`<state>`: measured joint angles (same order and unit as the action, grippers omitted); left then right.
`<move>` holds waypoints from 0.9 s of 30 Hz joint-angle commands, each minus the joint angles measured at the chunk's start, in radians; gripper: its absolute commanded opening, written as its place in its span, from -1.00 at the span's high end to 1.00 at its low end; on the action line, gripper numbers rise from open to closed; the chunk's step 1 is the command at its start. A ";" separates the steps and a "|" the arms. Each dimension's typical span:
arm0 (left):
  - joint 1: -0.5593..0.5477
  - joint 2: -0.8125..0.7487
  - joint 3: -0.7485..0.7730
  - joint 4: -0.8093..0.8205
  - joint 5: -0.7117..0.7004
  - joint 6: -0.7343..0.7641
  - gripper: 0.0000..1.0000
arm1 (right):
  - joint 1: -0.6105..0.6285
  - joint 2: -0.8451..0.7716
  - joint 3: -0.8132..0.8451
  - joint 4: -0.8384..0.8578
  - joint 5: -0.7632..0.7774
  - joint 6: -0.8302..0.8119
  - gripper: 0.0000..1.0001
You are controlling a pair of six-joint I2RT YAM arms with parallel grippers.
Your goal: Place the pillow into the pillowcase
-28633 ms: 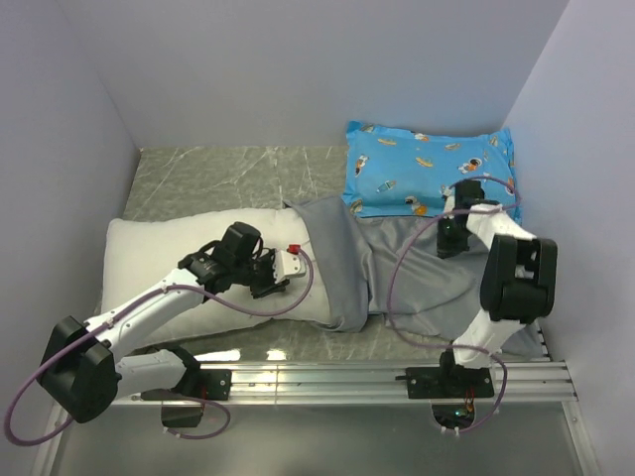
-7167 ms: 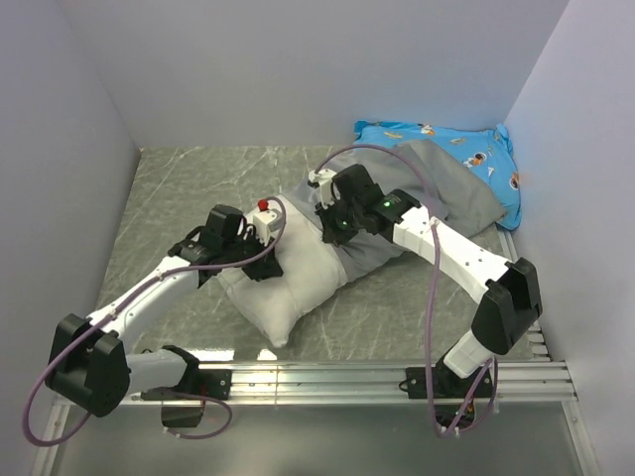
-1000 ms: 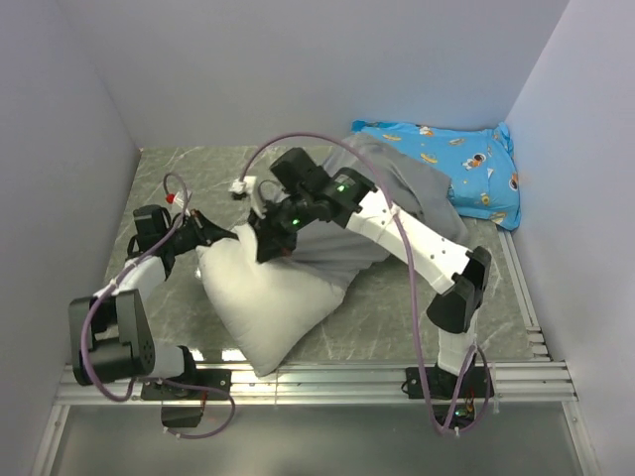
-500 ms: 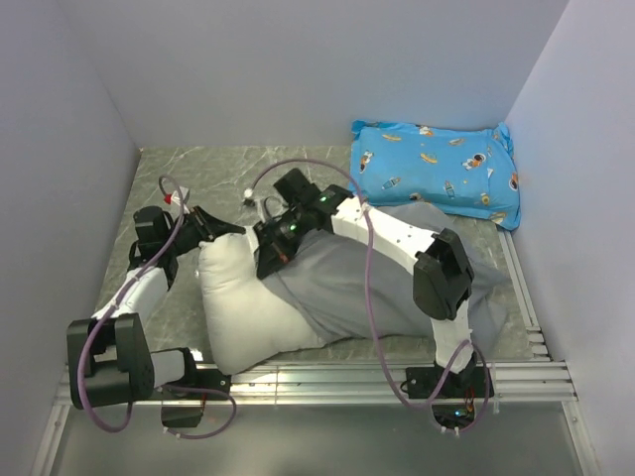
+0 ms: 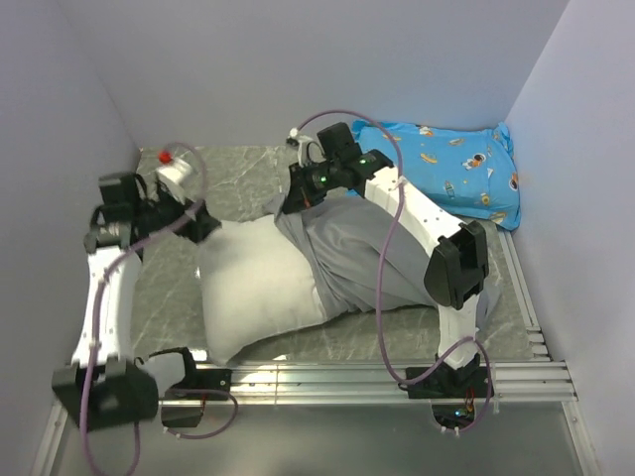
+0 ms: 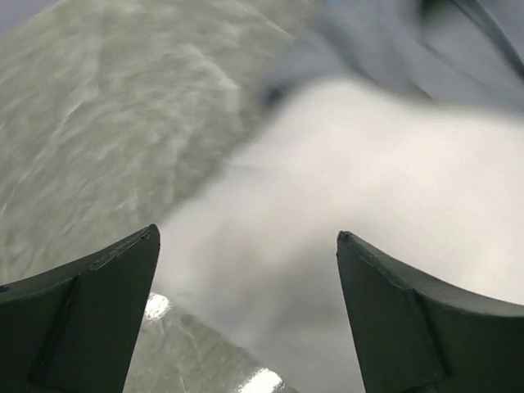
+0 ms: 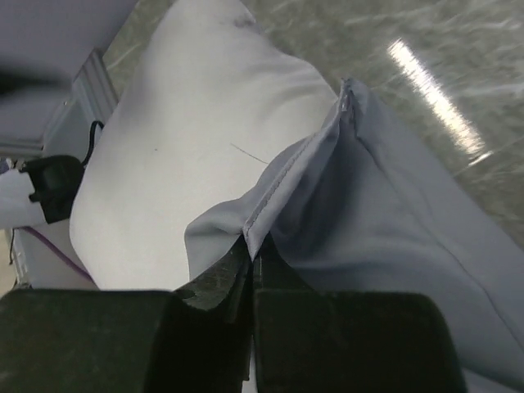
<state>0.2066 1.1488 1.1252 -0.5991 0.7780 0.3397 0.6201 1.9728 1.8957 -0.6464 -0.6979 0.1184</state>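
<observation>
The white pillow (image 5: pixel 253 288) lies flat near the table's front left, its right part inside the grey pillowcase (image 5: pixel 357 263). My right gripper (image 5: pixel 294 202) is shut on the pillowcase's hem at the pillow's far edge. In the right wrist view the gripper (image 7: pixel 250 246) pinches the stitched hem of the pillowcase (image 7: pixel 393 221), with the pillow (image 7: pixel 180 147) beyond. My left gripper (image 5: pixel 198 224) stands open just left of the pillow's far left corner. In the left wrist view the gripper (image 6: pixel 246 233) holds nothing, and the pillow (image 6: pixel 368 180) lies past its fingertips, with the pillowcase (image 6: pixel 385 41) behind it.
A blue cartoon-printed pillow (image 5: pixel 446 174) lies at the back right against the wall. Grey walls close in the left, back and right sides. The metal rail (image 5: pixel 327 377) with the arm bases runs along the near edge. The tabletop (image 5: pixel 228 169) is marbled grey.
My left gripper opened, let go of the pillow's corner and drew back up and to the left. The right gripper carried the pillowcase hem toward the back.
</observation>
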 commanded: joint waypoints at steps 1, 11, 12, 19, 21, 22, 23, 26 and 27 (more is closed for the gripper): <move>-0.212 -0.183 -0.143 -0.202 -0.080 0.383 -0.89 | -0.010 -0.028 0.069 0.028 0.028 0.003 1.00; -0.722 -0.345 -0.453 0.099 -0.367 0.199 -0.60 | 0.044 -0.109 -0.128 0.089 -0.076 0.062 1.00; -0.752 -0.304 -0.475 0.134 -0.379 0.181 -0.37 | 0.056 -0.115 -0.144 0.103 -0.092 0.085 1.00; -0.881 -0.167 -0.421 0.487 -0.421 -0.129 0.99 | 0.233 -0.046 -0.043 0.388 -0.328 0.361 1.00; -0.882 -0.152 -0.371 0.478 -0.440 -0.152 0.99 | 0.244 -0.042 -0.006 0.474 -0.338 0.411 1.00; -0.882 -0.150 -0.355 0.454 -0.439 -0.146 0.99 | 0.244 -0.042 0.034 0.455 -0.315 0.390 1.00; -0.880 -0.155 -0.348 0.431 -0.433 -0.137 0.99 | 0.241 -0.043 0.052 0.347 -0.295 0.347 0.86; -0.869 -0.246 -0.405 0.343 -0.428 -0.093 0.99 | 0.176 -0.119 0.007 0.165 -0.184 0.178 -0.65; -0.866 -0.267 -0.421 0.300 -0.422 -0.071 0.99 | 0.103 -0.150 -0.019 0.128 -0.163 0.109 -0.89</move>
<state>-0.6540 0.9340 0.7269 -0.2722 0.3138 0.2733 0.7925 1.9453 1.8565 -0.4938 -0.8265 0.3218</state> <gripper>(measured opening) 0.045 0.726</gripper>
